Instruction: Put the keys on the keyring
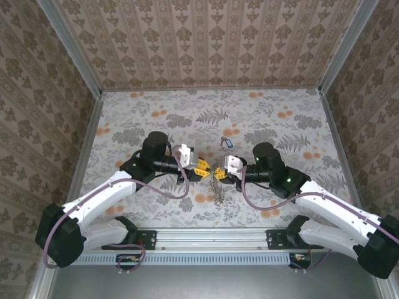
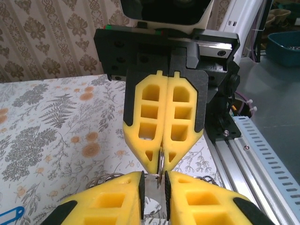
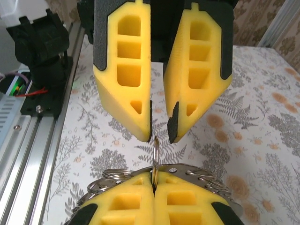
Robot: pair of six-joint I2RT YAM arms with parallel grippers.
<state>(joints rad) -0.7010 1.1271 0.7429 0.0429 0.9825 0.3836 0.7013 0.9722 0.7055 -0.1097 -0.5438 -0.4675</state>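
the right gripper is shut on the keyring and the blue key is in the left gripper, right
Not quite. The blue key lies on the table, apart from both grippers, as the top view shows; the left gripper is open and holds no key. The right gripper is shut on the keyring.

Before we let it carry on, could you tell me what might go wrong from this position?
1. Only the right tool is shut on the keyring, pinching it edge-on; the left tool stands open, so the thin hoop may twist or slip.
2. The keys lie on the table beyond both tools, unheld and tiny, so picking them up may fail.
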